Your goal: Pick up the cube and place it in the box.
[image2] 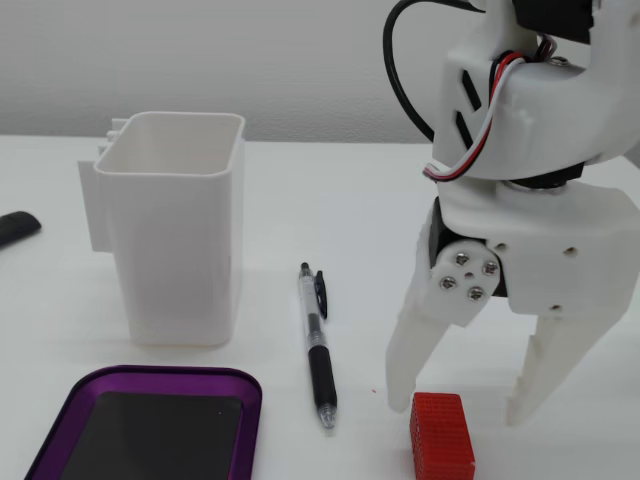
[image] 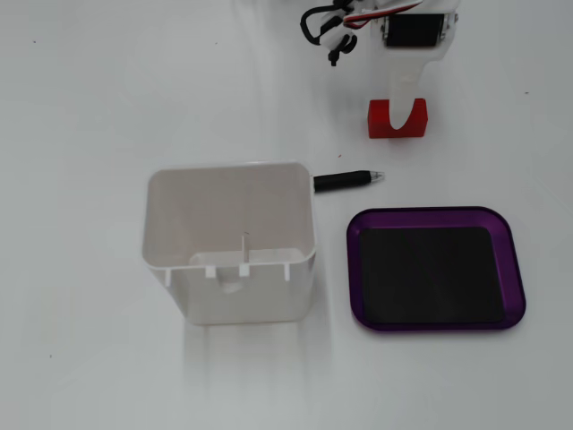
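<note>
The red cube point(image: 380, 120) point(image2: 441, 440) lies on the white table, right of the pen. My white gripper point(image: 400, 115) point(image2: 459, 410) hangs open low over it. In the front fixed view its two fingertips stand on either side of the cube and just behind it, holding nothing. From above, one white finger point(image: 401, 100) covers the cube's middle. The box point(image: 228, 240) point(image2: 175, 235), a tall white open-topped container, stands apart to the left in both fixed views.
A black pen point(image: 348, 180) point(image2: 318, 350) lies between the box and the cube. A purple tray point(image: 435, 268) point(image2: 150, 425) with a dark inside sits near the box. A dark object point(image2: 17, 228) pokes in at the left edge.
</note>
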You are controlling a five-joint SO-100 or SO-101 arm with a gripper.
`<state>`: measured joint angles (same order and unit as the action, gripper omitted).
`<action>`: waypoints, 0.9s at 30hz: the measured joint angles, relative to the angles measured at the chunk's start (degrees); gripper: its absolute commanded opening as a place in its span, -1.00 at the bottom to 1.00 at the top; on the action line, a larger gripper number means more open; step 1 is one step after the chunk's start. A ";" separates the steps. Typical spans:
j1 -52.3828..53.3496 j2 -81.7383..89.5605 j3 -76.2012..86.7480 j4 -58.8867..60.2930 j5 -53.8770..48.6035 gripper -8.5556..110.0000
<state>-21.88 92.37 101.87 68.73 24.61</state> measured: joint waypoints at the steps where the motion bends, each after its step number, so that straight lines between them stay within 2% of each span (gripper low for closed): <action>1: 0.35 0.00 0.00 -0.53 0.00 -0.49; 11: 0.35 0.00 0.88 -1.41 0.00 -0.49; 21: 0.35 0.00 7.21 -8.35 -0.09 -0.49; 24: 0.35 0.00 7.21 -8.09 -0.09 -0.57; 27: 0.26 0.00 7.21 -8.70 -0.09 -0.77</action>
<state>-21.62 92.37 109.07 60.03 24.52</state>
